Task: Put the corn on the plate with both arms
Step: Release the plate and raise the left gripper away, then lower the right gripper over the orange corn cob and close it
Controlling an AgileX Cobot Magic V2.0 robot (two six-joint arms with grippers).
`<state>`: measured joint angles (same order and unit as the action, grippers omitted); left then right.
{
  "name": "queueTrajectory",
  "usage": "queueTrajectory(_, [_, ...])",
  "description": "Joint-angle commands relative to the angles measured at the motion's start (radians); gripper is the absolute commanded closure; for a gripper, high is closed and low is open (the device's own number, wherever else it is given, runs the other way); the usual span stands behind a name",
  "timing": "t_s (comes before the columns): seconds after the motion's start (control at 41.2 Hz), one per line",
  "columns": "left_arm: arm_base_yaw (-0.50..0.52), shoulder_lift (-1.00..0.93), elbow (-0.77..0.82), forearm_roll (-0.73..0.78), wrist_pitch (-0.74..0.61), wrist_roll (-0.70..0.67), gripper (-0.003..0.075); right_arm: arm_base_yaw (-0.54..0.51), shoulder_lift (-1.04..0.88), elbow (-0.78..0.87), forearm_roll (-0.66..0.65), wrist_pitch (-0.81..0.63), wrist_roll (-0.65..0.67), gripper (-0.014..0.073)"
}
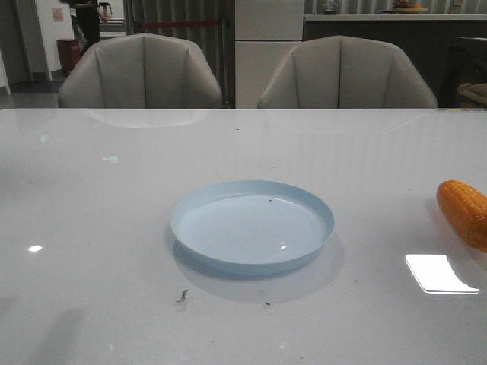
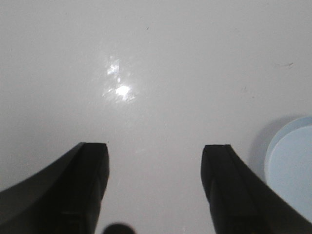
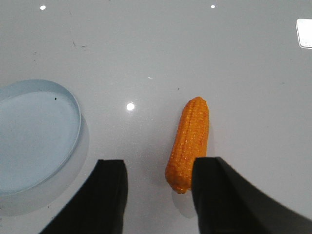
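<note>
The pale blue plate point(image 1: 252, 226) sits empty at the middle of the white table. The orange corn point(image 1: 463, 212) lies on the table at the right edge of the front view, apart from the plate. In the right wrist view the corn point(image 3: 188, 144) lies just ahead of my open right gripper point(image 3: 158, 168), its near end beside one finger point(image 3: 217, 190); the plate point(image 3: 34, 136) is off to the side. My left gripper point(image 2: 156, 151) is open and empty over bare table, with the plate's rim point(image 2: 287, 161) at the frame edge. Neither gripper shows in the front view.
Two grey chairs point(image 1: 141, 72) point(image 1: 346, 74) stand behind the table's far edge. Small dark specks point(image 1: 183, 295) mark the table in front of the plate. A bright light reflection point(image 1: 440, 274) lies near the corn.
</note>
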<state>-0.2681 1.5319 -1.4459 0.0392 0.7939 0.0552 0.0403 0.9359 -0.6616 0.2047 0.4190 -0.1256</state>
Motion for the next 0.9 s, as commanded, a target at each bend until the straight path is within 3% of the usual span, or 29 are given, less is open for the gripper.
queueTrajectory(0.0, [0.03,-0.172,0.196,0.0,-0.206,-0.008,0.0247,0.001,-0.005,-0.036,0.008,-0.064,-0.008,0.0169])
queueTrajectory(0.17, [0.081,-0.389,0.507,-0.012,-0.366,-0.01,0.0247,0.001,-0.005,-0.036,0.028,-0.061,-0.007,0.0169])
queueTrajectory(0.364, [0.101,-0.574,0.696,-0.018,-0.369,-0.01,0.0247,-0.002,0.006,-0.038,0.032,-0.046,-0.006,0.0155])
queueTrajectory(0.534, [0.101,-0.666,0.764,-0.039,-0.353,-0.01,0.0247,-0.002,0.095,-0.099,0.028,-0.056,0.007,0.0033])
queueTrajectory(0.68, [0.101,-0.686,0.766,-0.057,-0.327,-0.01,0.0247,-0.023,0.215,-0.18,0.028,-0.053,0.077,0.003])
queueTrajectory(0.874, [0.101,-0.686,0.766,-0.06,-0.309,-0.01,0.0247,-0.036,0.409,-0.31,0.006,0.013,0.077,0.0032])
